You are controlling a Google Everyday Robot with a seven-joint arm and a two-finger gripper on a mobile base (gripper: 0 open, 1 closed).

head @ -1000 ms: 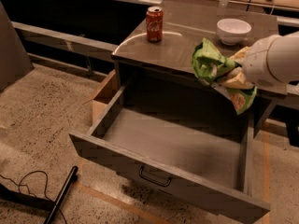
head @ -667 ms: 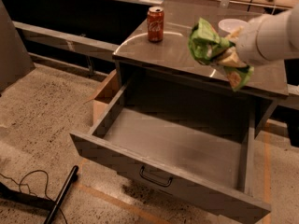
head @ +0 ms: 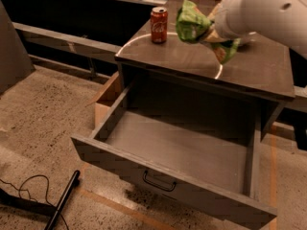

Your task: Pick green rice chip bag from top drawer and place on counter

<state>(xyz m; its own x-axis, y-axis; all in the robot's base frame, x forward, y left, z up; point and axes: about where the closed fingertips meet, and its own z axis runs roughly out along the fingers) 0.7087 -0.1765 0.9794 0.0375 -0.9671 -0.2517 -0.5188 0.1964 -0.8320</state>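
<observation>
My gripper [head: 211,31] is shut on the green rice chip bag [head: 191,25] and holds it in the air above the back middle of the counter [head: 192,63]. The bag is crumpled, and its lower end hangs down at the right of the gripper. The white arm comes in from the upper right and hides most of the gripper. The top drawer [head: 165,174] is pulled wide open below the counter, and its inside shows nothing in it. Its dark bar handle [head: 158,181] sits at the middle of the front panel.
A red soda can [head: 159,25] stands upright on the counter's back left, just left of the bag. A cardboard box [head: 106,99] sits on the floor left of the cabinet. A black pole and cable [head: 62,201] lie on the floor at the lower left.
My gripper has carried the bag up and to the left, from the counter's right side to above its back middle, closer to the can. The view has not shifted.
</observation>
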